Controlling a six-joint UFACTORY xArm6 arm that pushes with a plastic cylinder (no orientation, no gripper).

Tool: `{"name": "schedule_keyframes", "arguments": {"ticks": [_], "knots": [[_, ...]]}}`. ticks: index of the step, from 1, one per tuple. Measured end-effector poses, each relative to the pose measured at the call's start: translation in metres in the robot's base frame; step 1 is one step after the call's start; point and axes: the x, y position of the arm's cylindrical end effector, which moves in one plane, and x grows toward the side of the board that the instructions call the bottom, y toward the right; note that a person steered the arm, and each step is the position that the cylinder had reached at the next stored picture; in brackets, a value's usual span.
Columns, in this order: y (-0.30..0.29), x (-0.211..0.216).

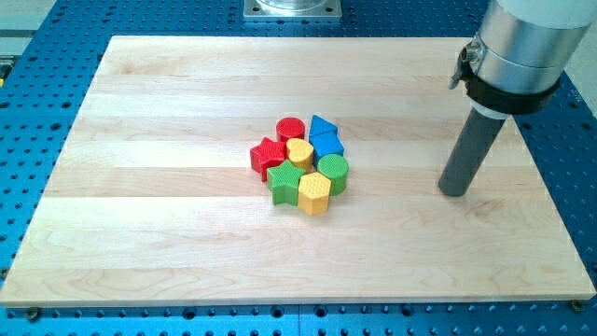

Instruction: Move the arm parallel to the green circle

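The green circle (333, 171) sits at the right side of a tight cluster of blocks in the middle of the wooden board (168, 233). Touching it are a yellow hexagon (314, 191), a yellow heart (299, 152) and a blue block (327, 145). My tip (455, 190) rests on the board well to the view's right of the green circle, roughly level with it, touching no block.
The cluster also holds a red circle (291, 129), a red star-like block (268, 156), a green star (286, 181) and a blue triangle (322, 125). The arm's grey body (522, 47) hangs over the board's top right. A blue perforated table (37, 75) surrounds the board.
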Motion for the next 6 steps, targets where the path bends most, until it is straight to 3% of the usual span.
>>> {"name": "schedule_keyframes", "arguments": {"ticks": [6], "knots": [[0.062, 0.0]]}}
